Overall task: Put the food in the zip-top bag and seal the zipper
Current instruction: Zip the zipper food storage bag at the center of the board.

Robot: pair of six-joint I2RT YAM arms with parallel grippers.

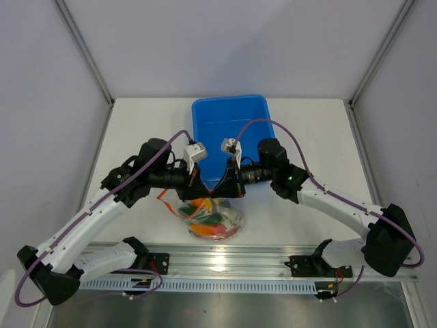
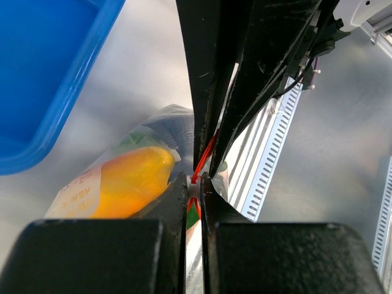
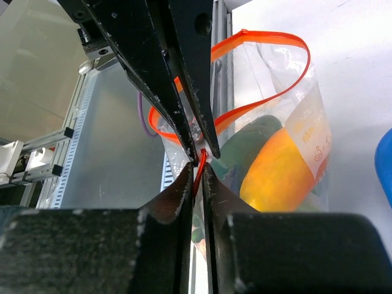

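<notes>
The zip-top bag [image 1: 232, 217] sits near the table's front edge, with toy food inside. An orange-yellow pepper [image 2: 128, 180] and a green chili [image 3: 245, 139] show through the plastic. My left gripper [image 1: 203, 188] and right gripper [image 1: 227, 186] meet tip to tip above the bag. In the left wrist view my left gripper [image 2: 193, 179] is shut on the red-orange zipper [image 2: 206, 152]. In the right wrist view my right gripper [image 3: 198, 166] is shut on the same strip. Beyond the pinch the zipper [image 3: 269, 40] stands apart in an open loop.
The blue tub [image 1: 229, 123] stands just behind the grippers, and its rim shows in the left wrist view [image 2: 67, 104]. A slotted aluminium rail [image 1: 225, 263] runs along the near edge below the bag. White walls and frame posts enclose the table.
</notes>
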